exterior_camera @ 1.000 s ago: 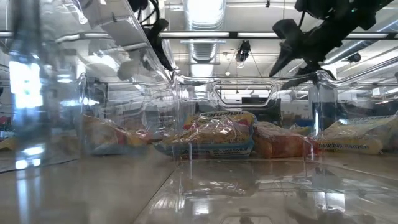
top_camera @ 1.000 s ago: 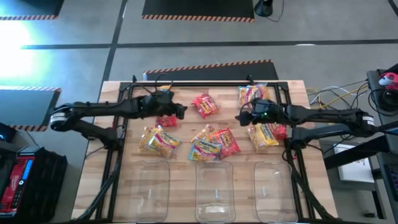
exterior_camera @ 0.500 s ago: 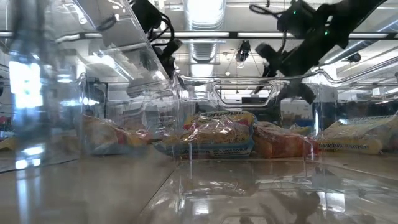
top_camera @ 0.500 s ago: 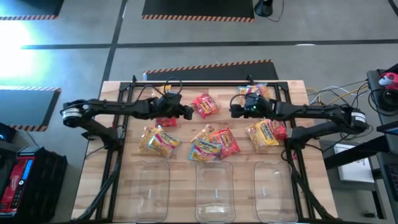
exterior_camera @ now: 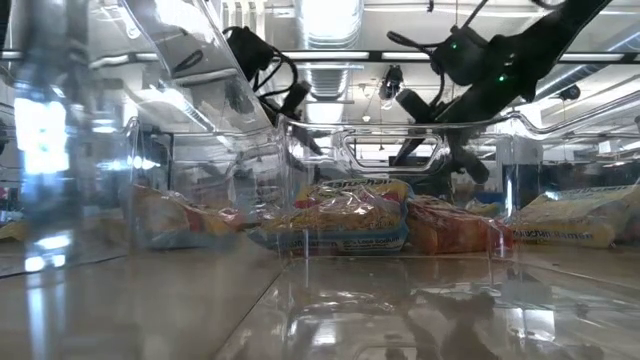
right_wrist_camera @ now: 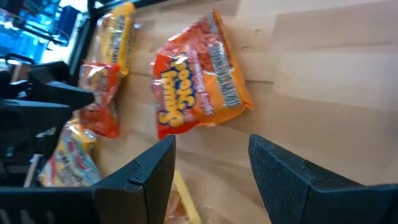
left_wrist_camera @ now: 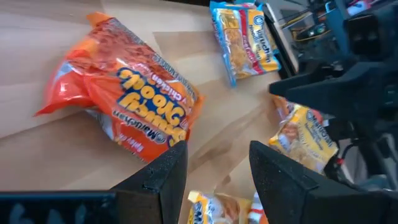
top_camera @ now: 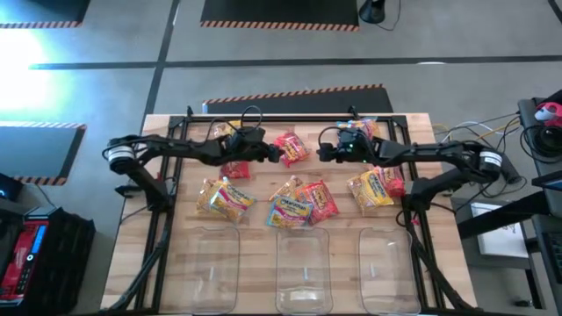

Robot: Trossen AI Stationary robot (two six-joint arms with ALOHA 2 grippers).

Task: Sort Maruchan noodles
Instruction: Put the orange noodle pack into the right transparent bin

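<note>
A red Maruchan noodle packet [top_camera: 290, 147] lies flat on the wooden table [top_camera: 176, 132] toward the far middle, between my two grippers. My left gripper [top_camera: 274, 155] stands open just left of it, and the packet [left_wrist_camera: 124, 93] shows ahead of its fingers. My right gripper [top_camera: 322, 154] stands open just right of it, with the same packet [right_wrist_camera: 199, 81] ahead. Both hang above the table and touch nothing. More packets lie around: a yellow one [top_camera: 224, 200], a mixed pile [top_camera: 303, 204], a yellow-and-red pair [top_camera: 376, 189] and a blue-edged one [top_camera: 356, 132].
Three clear bins [top_camera: 215, 263], [top_camera: 303, 268], [top_camera: 386, 268] stand in a row along the near edge. A small red packet [top_camera: 233, 168] lies under my left arm, and a yellow one [top_camera: 224, 132] lies beyond it. Black frame rails [top_camera: 167, 193] run along both table sides.
Both grippers have come in toward the table's middle and sunk lower. The left has gone rightward and the right leftward, each closing on the red packet between them. No packet has moved.
</note>
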